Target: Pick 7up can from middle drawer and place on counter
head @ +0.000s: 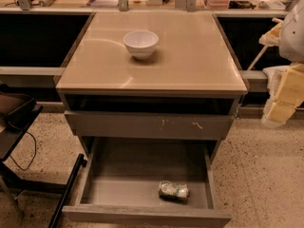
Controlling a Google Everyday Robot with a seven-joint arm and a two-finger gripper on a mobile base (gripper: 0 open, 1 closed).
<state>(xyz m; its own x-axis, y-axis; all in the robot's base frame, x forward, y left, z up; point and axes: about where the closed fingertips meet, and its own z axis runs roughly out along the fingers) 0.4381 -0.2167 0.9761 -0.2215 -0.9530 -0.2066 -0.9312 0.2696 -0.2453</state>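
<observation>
The 7up can (173, 190) lies on its side, green and silver-white, in the front right part of the middle drawer's grey tray. The middle drawer (142, 216) is pulled wide open at the bottom of the grey cabinet. The counter (190, 56) is the glossy beige top above it. My gripper (279, 107) hangs at the right edge of the view, beside the cabinet well above counter height. It is well above and to the right of the can and holds nothing that I can see.
A white bowl (141, 43) stands on the counter's far middle. The shut drawer front with pale scratches (152, 125) sits above the open drawer. A dark chair or cart with a cable (14, 122) stands at the left. Speckled floor surrounds the cabinet.
</observation>
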